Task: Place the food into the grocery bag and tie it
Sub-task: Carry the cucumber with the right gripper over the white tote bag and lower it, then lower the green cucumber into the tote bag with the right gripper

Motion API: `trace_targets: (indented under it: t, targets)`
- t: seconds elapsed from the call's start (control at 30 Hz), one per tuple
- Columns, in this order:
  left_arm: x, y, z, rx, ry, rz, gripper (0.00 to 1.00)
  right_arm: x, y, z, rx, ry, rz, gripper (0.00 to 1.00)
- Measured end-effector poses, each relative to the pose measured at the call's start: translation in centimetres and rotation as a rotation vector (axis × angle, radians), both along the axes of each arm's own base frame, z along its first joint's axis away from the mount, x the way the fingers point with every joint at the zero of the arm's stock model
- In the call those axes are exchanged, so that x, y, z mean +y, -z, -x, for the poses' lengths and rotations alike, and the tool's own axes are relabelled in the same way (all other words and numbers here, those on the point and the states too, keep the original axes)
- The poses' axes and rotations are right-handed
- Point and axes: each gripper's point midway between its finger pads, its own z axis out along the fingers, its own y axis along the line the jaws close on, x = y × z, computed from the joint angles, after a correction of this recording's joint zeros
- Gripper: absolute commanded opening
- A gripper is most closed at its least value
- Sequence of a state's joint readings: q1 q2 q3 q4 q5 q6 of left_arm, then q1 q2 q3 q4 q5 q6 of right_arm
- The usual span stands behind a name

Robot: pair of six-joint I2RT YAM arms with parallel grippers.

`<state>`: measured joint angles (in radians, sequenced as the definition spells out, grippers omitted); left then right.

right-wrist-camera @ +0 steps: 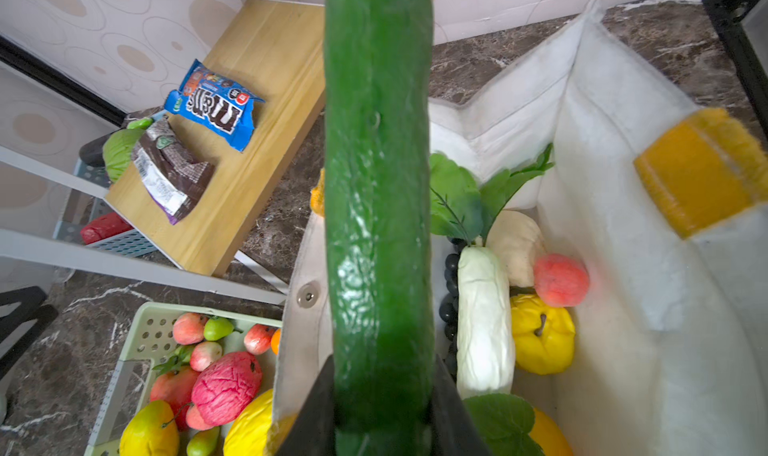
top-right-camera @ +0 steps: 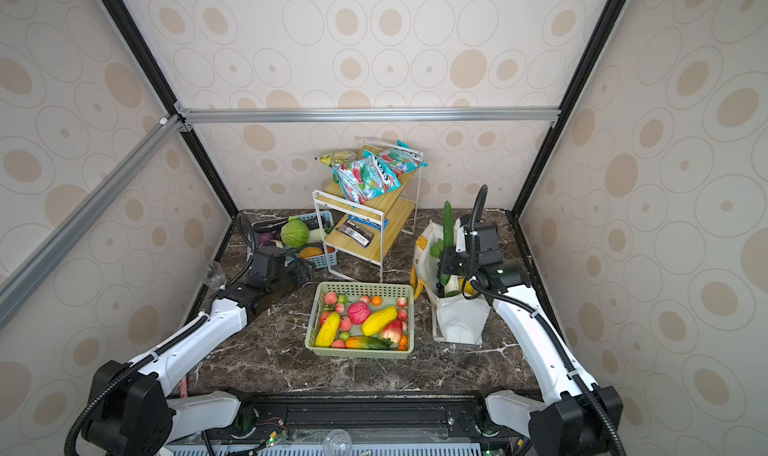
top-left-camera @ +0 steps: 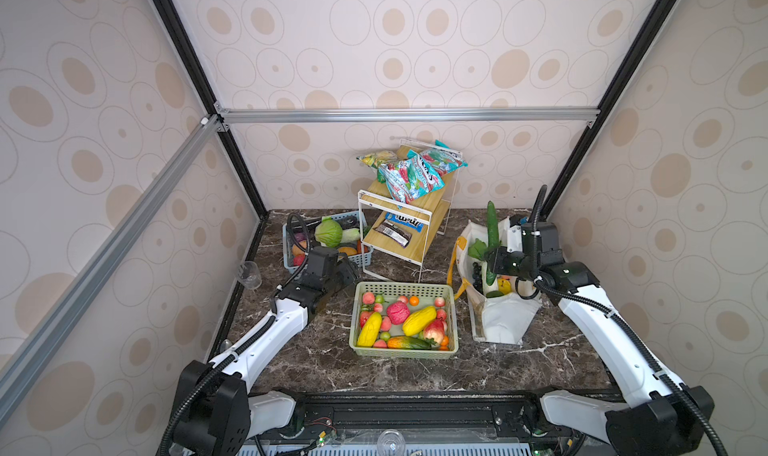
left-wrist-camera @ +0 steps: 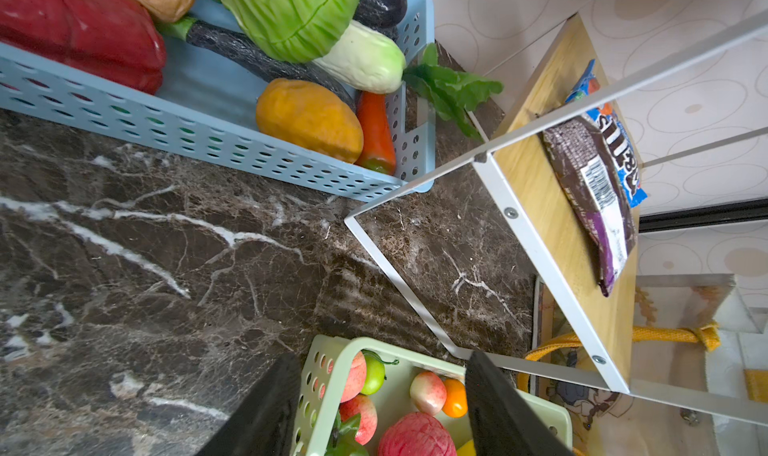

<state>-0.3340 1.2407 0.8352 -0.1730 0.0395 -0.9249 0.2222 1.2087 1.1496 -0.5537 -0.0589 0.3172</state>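
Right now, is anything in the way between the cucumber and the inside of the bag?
No, nothing visible blocks it. The right gripper holds the cucumber upright over the open grocery bag; the white radish and yellow fruit already inside leave room beside them.

A dark brown marble tabletop (top-left-camera: pixel 415 370) with white veins filled the lower centre of both top views. A pale-green lattice basket (top-left-camera: pixel 405 285) sat at centre, a pale-blue one (top-left-camera: pixel 286 250) left of centre. Between and behind them stood a two-tier wooden rack (top-left-camera: pixel 430 203) with a white frame. Teal-and-red snack bags (top-left-camera: pixel 409 179) lay on its upper shelf; a blue packet (top-left-camera: pixel 405 221) and a brown packet (top-left-camera: pixel 395 233) lay on the lower. A clear cup (top-left-camera: pixel 249 273) stood at the table's left edge.
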Motion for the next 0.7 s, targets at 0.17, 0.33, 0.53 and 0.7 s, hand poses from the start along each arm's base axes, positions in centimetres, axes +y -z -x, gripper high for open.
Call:
trace_targets:
  t: [0.17, 0.33, 0.53, 0.7]
  targets:
    - [0.0, 0.0, 0.0, 0.0, 0.0, 0.0, 0.64, -0.7, 2.1, -0.3, 0.047, 0.027, 0.047, 0.22]
    - [0.0, -0.1, 0.0, -0.003, 0.0, 0.001, 0.63, -1.1, 3.7, 0.2, 0.08, 0.032, 0.073, 0.23]
    - [0.0, 0.0, -0.1, -0.008, 0.0, 0.003, 0.64, -0.5, 5.1, 1.1, 0.097, -0.02, 0.063, 0.24]
    - [0.0, 0.3, 0.0, -0.005, 0.0, 0.002, 0.64, 0.2, 5.5, 1.5, 0.109, -0.06, 0.046, 0.24]
